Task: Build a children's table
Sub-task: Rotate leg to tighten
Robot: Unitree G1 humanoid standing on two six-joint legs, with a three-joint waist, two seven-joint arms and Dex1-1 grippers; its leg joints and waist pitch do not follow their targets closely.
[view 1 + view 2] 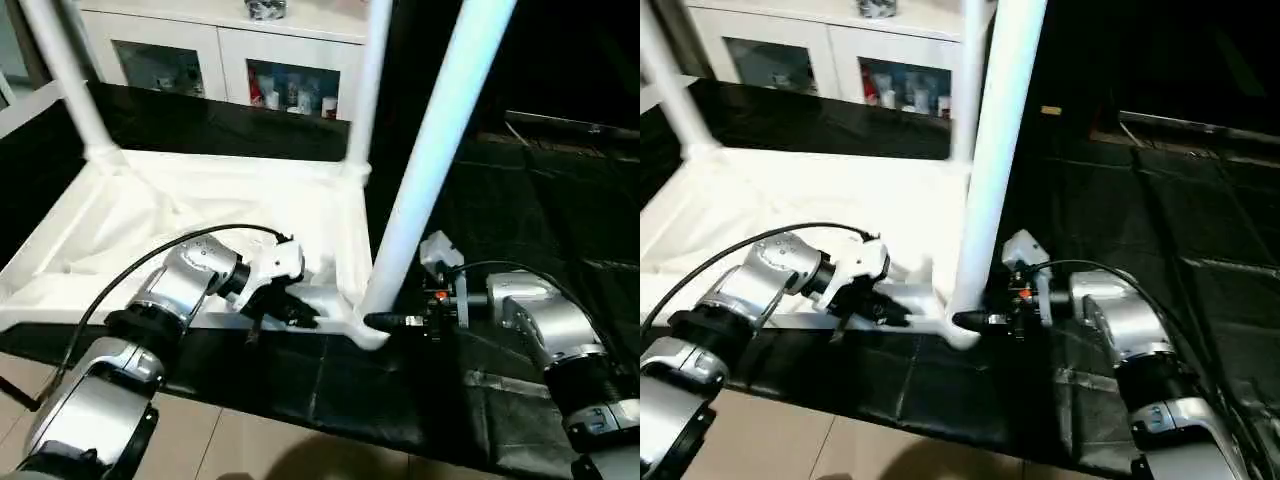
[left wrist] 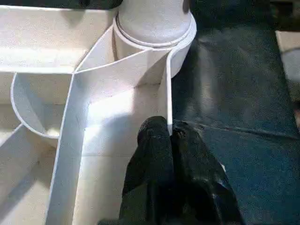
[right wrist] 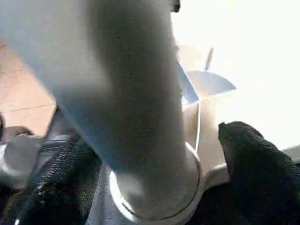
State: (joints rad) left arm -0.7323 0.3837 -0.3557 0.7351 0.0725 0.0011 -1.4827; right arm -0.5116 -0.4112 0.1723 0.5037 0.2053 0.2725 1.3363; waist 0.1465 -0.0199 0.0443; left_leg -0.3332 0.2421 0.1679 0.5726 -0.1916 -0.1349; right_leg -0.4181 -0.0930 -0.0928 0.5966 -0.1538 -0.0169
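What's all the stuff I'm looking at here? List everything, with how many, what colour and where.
Table top: one, white, lying ribbed side up on the black surface.
Legs: three, white, standing in corner sockets: near right corner, far right, far left.
Work surface: one, black, under and to the right of the top.
Cabinet: one, white with glass doors, behind the table, small items inside.
Floor: beige tiles, in front.
Left end effector: one, black fingers, pinching the top's near rim beside the corner socket.
Right end effector: one, black fingers either side of the near right leg's base.
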